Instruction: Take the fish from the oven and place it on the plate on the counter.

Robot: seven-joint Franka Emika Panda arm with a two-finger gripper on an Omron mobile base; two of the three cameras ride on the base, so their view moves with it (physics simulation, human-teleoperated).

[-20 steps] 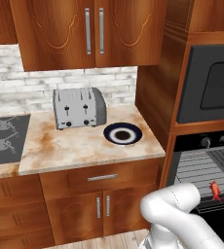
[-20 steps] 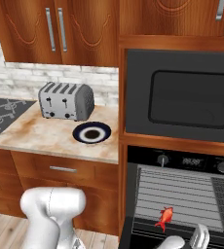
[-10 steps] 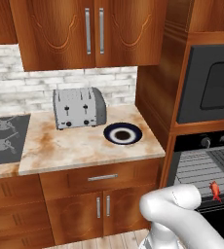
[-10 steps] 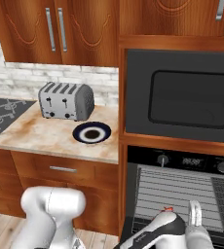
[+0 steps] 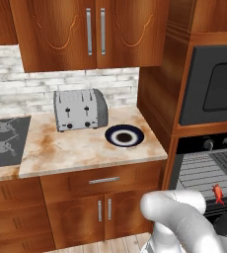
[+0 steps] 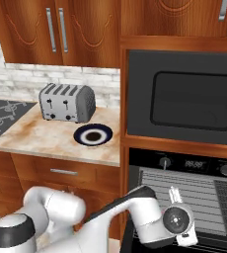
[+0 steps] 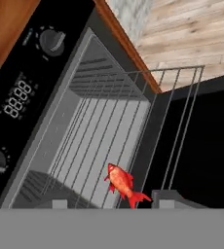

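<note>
The fish (image 7: 122, 184) is lying on the oven (image 7: 92, 131) rack beyond the gripper's (image 7: 111, 204) parted, empty jaws; it could be nudged through the wires.

One fish (image 7: 123, 184), plate (image 5: 125, 136), toaster (image 5: 80, 109).

Home kitchen: wooden cabinets (image 5: 93, 29), beige marbled stone counter (image 5: 81, 148), silver four-slot toaster (image 5: 80, 109), black gas hob (image 5: 2, 141), black built-in oven (image 6: 184, 192).
</note>
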